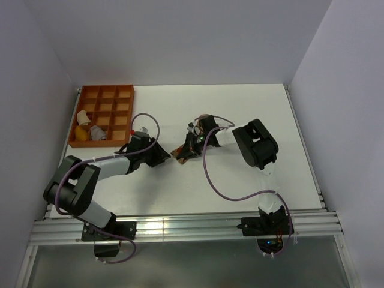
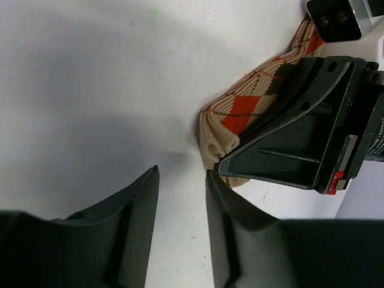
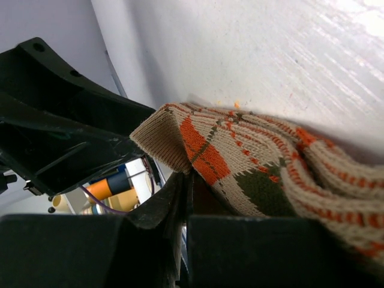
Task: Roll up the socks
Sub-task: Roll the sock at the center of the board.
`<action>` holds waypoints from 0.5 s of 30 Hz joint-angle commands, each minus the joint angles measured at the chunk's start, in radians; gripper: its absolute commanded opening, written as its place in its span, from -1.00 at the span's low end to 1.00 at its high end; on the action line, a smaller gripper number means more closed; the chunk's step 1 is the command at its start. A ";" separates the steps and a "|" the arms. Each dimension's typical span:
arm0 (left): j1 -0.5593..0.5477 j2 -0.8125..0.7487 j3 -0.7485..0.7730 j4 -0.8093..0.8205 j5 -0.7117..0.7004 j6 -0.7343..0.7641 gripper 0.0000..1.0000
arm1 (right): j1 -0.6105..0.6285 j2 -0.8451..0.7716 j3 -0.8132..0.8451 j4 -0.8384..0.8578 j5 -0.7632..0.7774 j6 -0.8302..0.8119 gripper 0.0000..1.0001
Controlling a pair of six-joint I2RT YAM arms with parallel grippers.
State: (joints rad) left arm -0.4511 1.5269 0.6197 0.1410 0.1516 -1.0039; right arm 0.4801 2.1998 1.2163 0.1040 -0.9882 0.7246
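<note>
Right jaws on bunched argyle sock [image 3: 240,156]

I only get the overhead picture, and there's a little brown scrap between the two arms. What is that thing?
Observer: The left wrist camera shows it is a tan argyle sock with red and dark diamonds.
Operator: Is anything holding it?
Observer: Yes. In the right wrist camera, the right end effector is shut on a fold of the fabric.
Operator: And the other arm?
Observer: The left end effector is open and holds nothing. It sits close beside the sock's end.
</note>
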 commanded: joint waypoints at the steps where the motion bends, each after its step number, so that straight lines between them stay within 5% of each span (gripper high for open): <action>1: -0.017 0.044 0.054 0.097 -0.026 -0.015 -0.18 | -0.008 0.032 -0.001 -0.003 0.043 -0.007 -1.00; 6: -0.024 0.105 0.081 0.117 -0.044 -0.012 -0.57 | -0.006 0.031 0.005 -0.023 0.049 -0.021 -1.00; 15: -0.040 0.116 0.094 0.184 -0.044 -0.016 -0.57 | -0.006 0.041 0.014 -0.038 0.062 -0.028 -1.00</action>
State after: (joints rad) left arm -0.4831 1.6508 0.6754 0.2577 0.1268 -1.0157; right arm 0.4797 2.2021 1.2194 0.1009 -0.9897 0.7238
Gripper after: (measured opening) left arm 0.211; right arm 0.028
